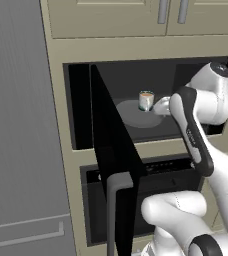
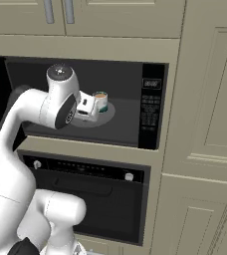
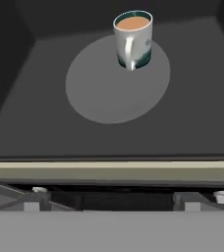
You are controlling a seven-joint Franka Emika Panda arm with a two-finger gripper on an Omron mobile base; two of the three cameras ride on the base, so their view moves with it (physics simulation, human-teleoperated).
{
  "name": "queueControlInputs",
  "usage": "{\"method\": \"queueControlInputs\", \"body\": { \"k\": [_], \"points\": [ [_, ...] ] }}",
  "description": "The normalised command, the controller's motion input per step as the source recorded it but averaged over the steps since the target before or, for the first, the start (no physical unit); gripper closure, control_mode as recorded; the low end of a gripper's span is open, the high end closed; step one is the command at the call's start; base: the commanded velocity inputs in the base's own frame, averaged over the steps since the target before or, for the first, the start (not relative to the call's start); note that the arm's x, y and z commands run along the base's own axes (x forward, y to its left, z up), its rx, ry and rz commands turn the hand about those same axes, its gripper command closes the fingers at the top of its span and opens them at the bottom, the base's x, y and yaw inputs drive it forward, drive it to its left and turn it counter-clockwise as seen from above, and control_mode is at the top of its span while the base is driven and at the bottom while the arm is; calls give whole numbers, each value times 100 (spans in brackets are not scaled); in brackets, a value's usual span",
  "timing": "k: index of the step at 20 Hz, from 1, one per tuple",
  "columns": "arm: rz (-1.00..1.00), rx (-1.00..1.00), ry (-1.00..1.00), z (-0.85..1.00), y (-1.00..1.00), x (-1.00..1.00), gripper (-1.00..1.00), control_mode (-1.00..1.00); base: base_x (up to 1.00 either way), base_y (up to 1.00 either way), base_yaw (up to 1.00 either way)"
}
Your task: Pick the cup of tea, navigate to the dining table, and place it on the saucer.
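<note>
Swung wide at left base, the microwave door [image 1: 113, 165] clears my tool [image 1: 162, 106], which sits just right of the cup of tea [image 1: 146, 100]. Right base: cup on the turntable [image 2: 104, 115]. Hand view: handle faces me, straight ahead; tool opening, I cannot tell.

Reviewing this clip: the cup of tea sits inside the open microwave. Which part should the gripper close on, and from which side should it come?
Probably the cup of tea is best gripped across its body, coming straight in through the open front. It stands upright on the round turntable, full of brown liquid, so it should stay level. Its handle faces the opening, so the fingers would pass either side of it. The microwave ceiling seems to rule out a top approach.
</note>
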Motion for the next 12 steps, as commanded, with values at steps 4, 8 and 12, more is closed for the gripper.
{"method": "queueControlInputs", "body": {
  "k": [4,8,12],
  "points": [
    [-1,-22,0,0,21,24,-100,-100,0,0,0],
    [-3,-14,0,0,7,45,-100,-100,0,0,0],
    [0,0,0,-11,0,60,-100,-100,0,0,0]
  ]
}}
